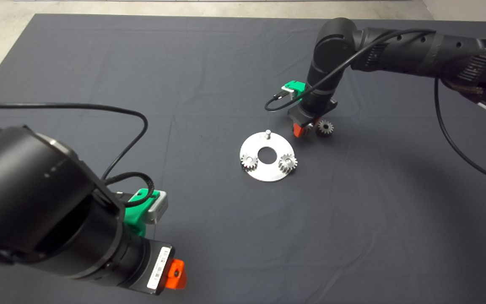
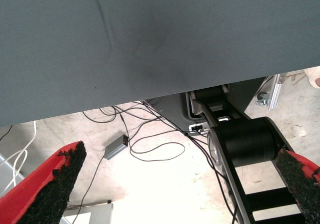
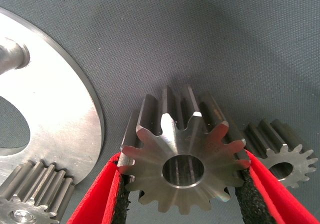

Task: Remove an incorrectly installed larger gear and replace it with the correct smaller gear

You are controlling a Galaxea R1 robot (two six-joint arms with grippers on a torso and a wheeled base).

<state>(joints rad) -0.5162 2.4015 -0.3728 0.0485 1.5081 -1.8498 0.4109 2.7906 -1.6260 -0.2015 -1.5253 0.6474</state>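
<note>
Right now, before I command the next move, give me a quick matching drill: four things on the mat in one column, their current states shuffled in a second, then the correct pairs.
Things
1. larger gear
2. smaller gear
3. bare pin on the round plate
4. left gripper

States
A. open, holding nothing, off the mat's near edge
B. lying loose on the mat beside the right gripper
C. nothing mounted on it
D. clamped between two red fingers

Pairs: 1-D, 2-B, 3-C, 4-A
</note>
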